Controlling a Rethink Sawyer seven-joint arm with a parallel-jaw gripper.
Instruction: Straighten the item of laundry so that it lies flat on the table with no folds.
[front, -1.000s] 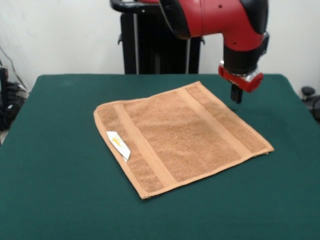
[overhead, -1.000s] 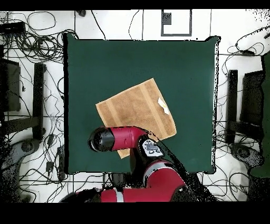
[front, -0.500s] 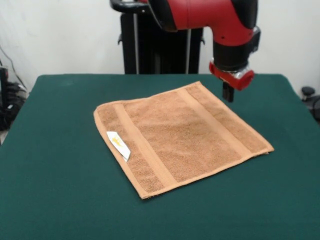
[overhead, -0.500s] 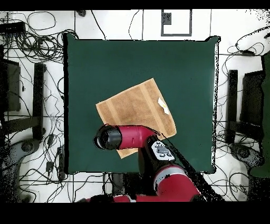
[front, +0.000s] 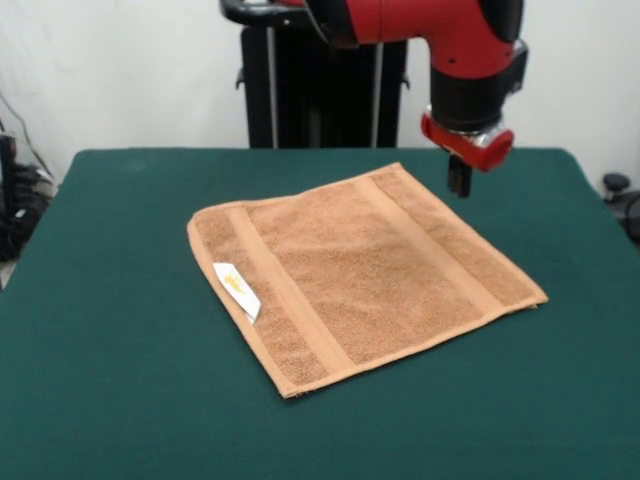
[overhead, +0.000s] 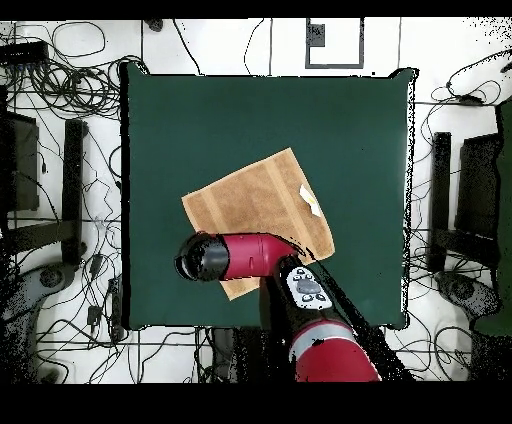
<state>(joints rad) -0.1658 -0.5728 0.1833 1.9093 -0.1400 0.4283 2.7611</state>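
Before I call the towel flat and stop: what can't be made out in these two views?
- Pincer, overhead view: hidden under the arm's own wrist.
- Hand towel, overhead view: the edge nearest the robot is partly covered by the arm.
- White tag, front view: print too small to read.

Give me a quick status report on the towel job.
Tool above towel's far edge, empty, shut. Towel flat on table, no folds visible. Nothing in the way.
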